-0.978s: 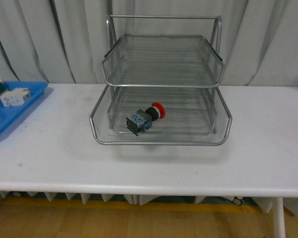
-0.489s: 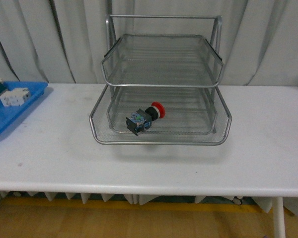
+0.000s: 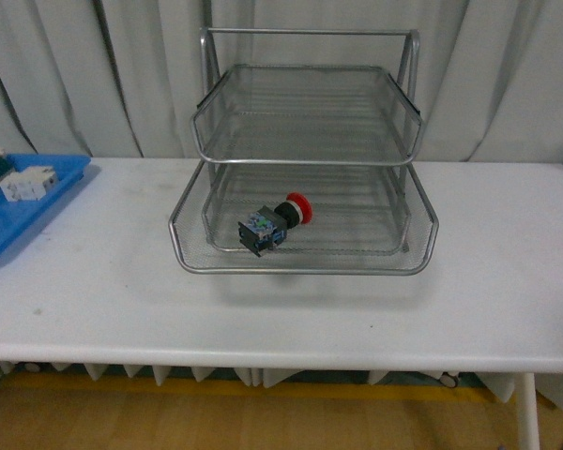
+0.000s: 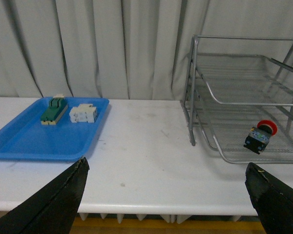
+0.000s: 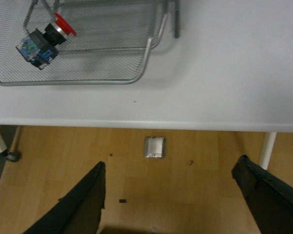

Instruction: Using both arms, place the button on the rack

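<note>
The button (image 3: 274,223), red cap on a black-and-blue body, lies on its side in the middle tray of the silver wire rack (image 3: 305,169), near that tray's front left. It also shows as the button (image 4: 259,136) in the left wrist view and the button (image 5: 43,41) in the right wrist view. Only a dark bit of my right arm appears in the front view. My left gripper (image 4: 167,181) is open, drawn back over the table's near edge, well clear of the rack (image 4: 244,97). My right gripper (image 5: 168,185) is open above the floor in front of the table, away from the rack (image 5: 88,53).
A blue tray (image 3: 23,202) sits at the table's left end holding a white connector (image 3: 28,183) and a green block (image 4: 52,111). The white table (image 3: 291,309) runs wide in front of the rack. Grey curtains hang behind. A table leg (image 5: 267,146) stands near the right gripper.
</note>
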You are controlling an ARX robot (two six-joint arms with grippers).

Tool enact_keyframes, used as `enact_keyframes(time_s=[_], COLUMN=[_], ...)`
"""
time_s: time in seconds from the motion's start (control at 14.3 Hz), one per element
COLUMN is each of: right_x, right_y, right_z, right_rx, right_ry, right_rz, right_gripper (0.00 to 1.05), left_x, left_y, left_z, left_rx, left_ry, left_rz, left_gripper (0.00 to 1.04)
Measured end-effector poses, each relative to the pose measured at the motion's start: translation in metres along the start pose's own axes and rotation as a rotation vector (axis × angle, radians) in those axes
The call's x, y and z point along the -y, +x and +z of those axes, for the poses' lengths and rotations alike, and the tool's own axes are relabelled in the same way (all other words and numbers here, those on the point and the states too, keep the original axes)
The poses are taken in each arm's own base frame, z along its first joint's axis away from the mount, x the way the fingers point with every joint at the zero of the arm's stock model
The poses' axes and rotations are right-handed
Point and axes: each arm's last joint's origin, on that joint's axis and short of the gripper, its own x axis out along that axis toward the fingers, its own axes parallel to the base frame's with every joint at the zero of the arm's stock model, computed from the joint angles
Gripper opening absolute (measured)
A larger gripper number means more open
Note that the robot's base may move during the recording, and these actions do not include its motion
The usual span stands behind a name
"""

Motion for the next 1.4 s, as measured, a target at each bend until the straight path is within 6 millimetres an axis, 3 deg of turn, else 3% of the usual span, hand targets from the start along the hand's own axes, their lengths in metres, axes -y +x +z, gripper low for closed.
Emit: enact_keyframes(time_s=[0.14, 0.28, 0.49, 0.7, 0.91, 1.12, 1.4], right_x=[-0.023, -0.048, -0.089, -0.122, -0.136, -0.141, -0.136], right_y=[0.039, 0.087, 0.137, 0.182, 0.217, 0.243, 0.275], right_z=[0.016, 0.013, 0.016, 0.019, 0.028, 0.042, 0.077], right_rx=[-0.086, -0.237, -0.345, -0.38, -0.354, -0.281, -0.125], right_ry=[0.007, 0.027, 0.036, 0.032, 0.03, 0.015, 0.005], right_rz=[0.024, 0.002, 0.001, -0.038, -0.089, -0.122, -0.112], right_gripper=[0.64, 0.38, 0.04, 0.02, 0.02, 0.02, 0.02], left_x=[0.0, 0.0, 0.0, 0.0, 0.0, 0.0, 0.0], left_y=[0.0, 0.0, 0.0, 0.0, 0.0, 0.0, 0.0], left_z=[0.0, 0.0, 0.0, 0.0, 0.0, 0.0, 0.0], left_rx=[0.0, 0.0, 0.0, 0.0, 0.0, 0.0, 0.0], left_ry=[0.0, 0.0, 0.0, 0.0, 0.0, 0.0, 0.0], left_rz=[0.0, 0.0, 0.0, 0.0, 0.0, 0.0, 0.0], left_gripper=[0.98, 0.98, 0.98, 0.98, 0.98, 0.98, 0.98])
